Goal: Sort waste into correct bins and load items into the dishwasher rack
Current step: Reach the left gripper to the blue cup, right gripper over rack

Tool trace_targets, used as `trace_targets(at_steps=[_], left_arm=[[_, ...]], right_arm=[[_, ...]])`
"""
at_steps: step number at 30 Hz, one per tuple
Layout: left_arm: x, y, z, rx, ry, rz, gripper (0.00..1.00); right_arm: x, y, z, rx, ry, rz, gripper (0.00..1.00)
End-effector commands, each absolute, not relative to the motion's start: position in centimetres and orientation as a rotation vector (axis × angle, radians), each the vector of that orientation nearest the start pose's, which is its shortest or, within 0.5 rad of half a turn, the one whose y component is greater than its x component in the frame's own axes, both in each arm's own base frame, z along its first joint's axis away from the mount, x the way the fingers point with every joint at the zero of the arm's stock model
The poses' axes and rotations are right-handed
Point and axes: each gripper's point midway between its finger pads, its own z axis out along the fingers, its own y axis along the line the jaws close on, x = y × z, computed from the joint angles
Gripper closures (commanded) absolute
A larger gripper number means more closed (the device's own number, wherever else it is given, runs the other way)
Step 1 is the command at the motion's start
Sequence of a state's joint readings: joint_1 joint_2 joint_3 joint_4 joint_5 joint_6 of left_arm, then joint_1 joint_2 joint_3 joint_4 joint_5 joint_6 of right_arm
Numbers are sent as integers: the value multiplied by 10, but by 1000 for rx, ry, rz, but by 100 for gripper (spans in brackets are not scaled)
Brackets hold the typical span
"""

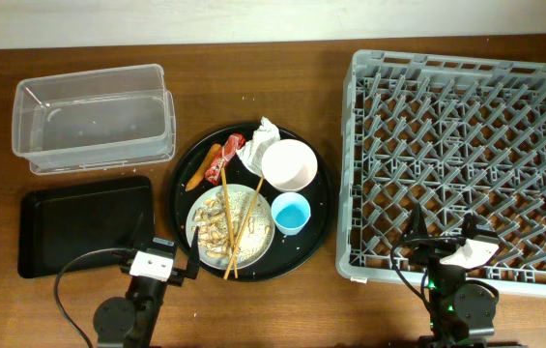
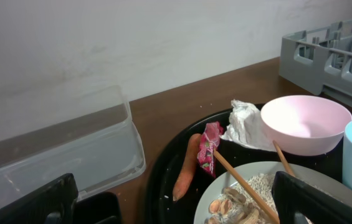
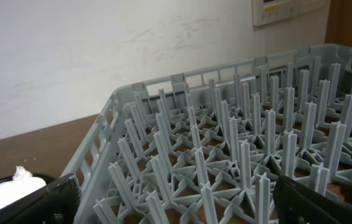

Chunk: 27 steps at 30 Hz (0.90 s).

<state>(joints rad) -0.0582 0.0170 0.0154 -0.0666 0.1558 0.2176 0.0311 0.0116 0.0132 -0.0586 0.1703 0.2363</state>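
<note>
Waste and dishes share one large round black tray (image 1: 319, 217) in the middle of my wooden table (image 1: 253, 82). On the far side of that tray, a crumpled white tissue (image 1: 263, 137) touches a crinkled red wrapper (image 1: 226, 159). An orange carrot lies just beside the wrapper, towards my left. A pale pink bowl (image 1: 289, 164) sits upright next to the tissue, and a small light-blue cup (image 1: 292, 213) stands upright just in front of the bowl. On the near side, a white plate (image 1: 263, 232) carries pale rice and chunky brown scraps (image 1: 215, 230). A pair of thin wooden chopsticks (image 1: 224, 217) rests across the plate, their near ends poking past its rim.

Left of the round tray are the two bins: a clear plastic tub (image 1: 94, 121) at the back and a shallow black rectangular tray (image 1: 84, 222) in front of it. Right of the round tray stands the big grey dishwasher rack (image 1: 466, 145), with rows of upright pegs.

My left gripper (image 2: 172, 193) sits at the near table edge, between the black rectangular tray and the round tray. Its fingers are spread wide apart and clasp nothing. My right gripper (image 3: 176, 199) sits at the near edge of the rack, its fingers also wide apart and holding nothing.
</note>
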Motion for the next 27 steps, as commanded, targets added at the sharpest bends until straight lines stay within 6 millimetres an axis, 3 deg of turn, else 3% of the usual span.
trace_targets(at_steps=[1,27], left_arm=[[244,-40,152,348,1634,2,1],[244,-38,154,349,1627,22,1]], right_arm=[[246,-11,159,267,1615,104,2],[246,-11,159,268,1615,104,2]])
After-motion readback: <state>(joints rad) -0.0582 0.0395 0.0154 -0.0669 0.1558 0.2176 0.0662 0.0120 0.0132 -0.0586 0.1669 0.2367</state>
